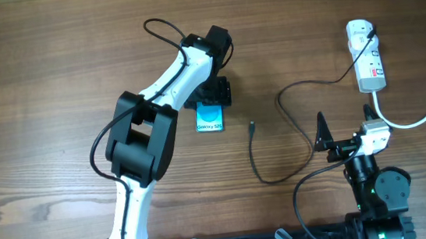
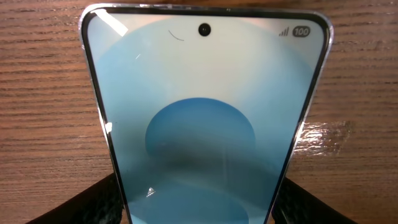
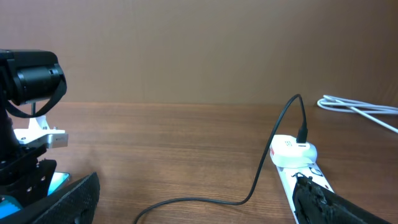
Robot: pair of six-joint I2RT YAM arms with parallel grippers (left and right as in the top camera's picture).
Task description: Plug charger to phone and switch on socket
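The phone [image 1: 210, 118] lies flat left of centre, its cyan screen up; it fills the left wrist view [image 2: 205, 124]. My left gripper [image 1: 213, 102] is around its middle, a finger against each long edge [image 2: 199, 208], shut on it. The charger cable [image 1: 306, 138] runs from its black plug in the socket [image 1: 365, 56] in a loop to its loose connector tip [image 1: 251, 125], which lies on the table right of the phone. My right gripper [image 1: 347, 124] is open and empty near the front right, below the socket. The right wrist view shows the socket [image 3: 291, 152] and the cable [image 3: 260, 180].
The socket's thick white cord [image 1: 424, 115] curves off to the right edge and the far right corner, and shows in the right wrist view [image 3: 354, 107]. The left arm [image 1: 150, 118] reaches over the table's left middle. The arms' bases stand at the front edge.
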